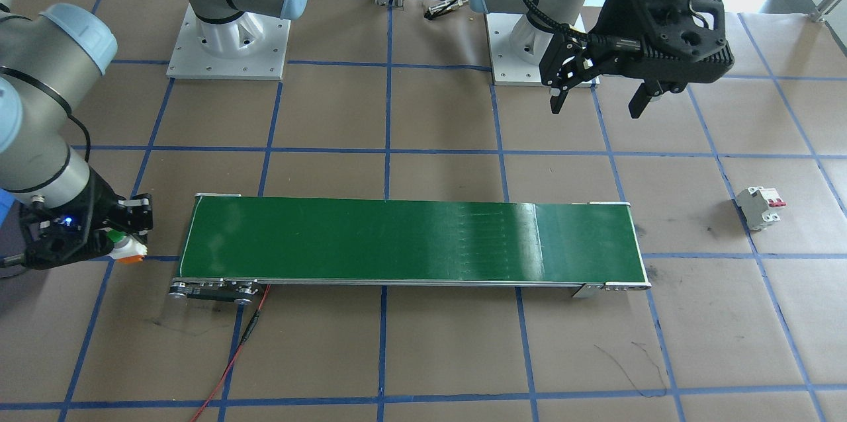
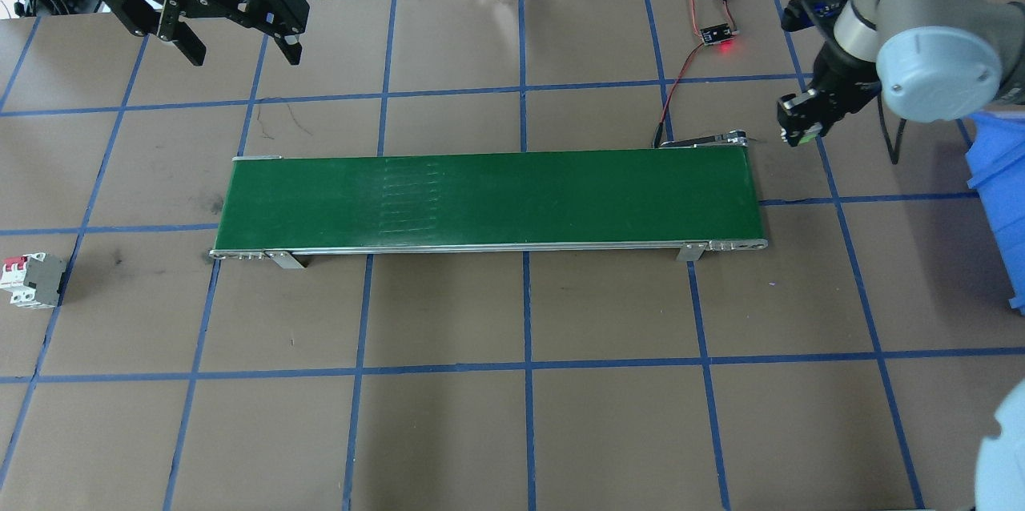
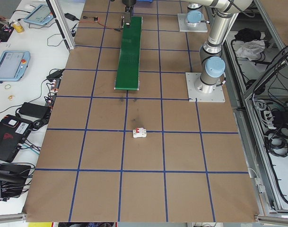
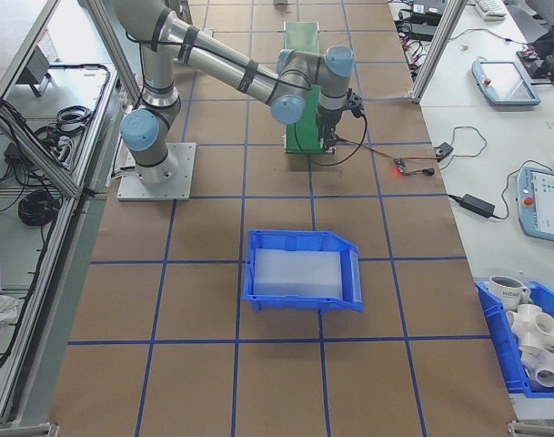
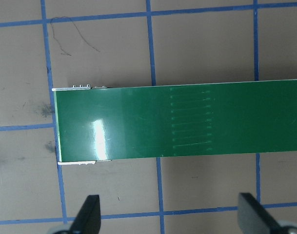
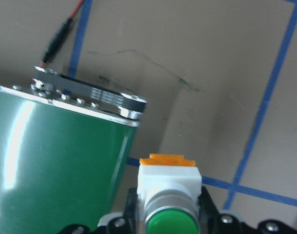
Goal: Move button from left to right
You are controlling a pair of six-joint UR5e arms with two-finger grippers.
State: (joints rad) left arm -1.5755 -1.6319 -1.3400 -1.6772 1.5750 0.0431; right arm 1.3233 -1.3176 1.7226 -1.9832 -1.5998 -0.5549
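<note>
The button (image 6: 170, 195), with green cap, white body and orange base, sits clamped between the fingers of my right gripper (image 1: 129, 238). It hangs low over the brown table just past the right end of the green conveyor belt (image 2: 488, 199); in the front-facing view the button (image 1: 126, 248) shows beside that end. From overhead my right gripper (image 2: 801, 126) is near the belt's far right corner. My left gripper (image 2: 244, 56) hovers open and empty behind the belt's left end, its fingers (image 5: 87, 217) spread wide above the belt (image 5: 187, 122).
A white circuit breaker with red toggles (image 2: 32, 280) stands on the table left of the belt. A red-black wire runs from the belt's right end to a small board with a red light (image 2: 717, 34). A blue bin (image 4: 304, 271) lies further right.
</note>
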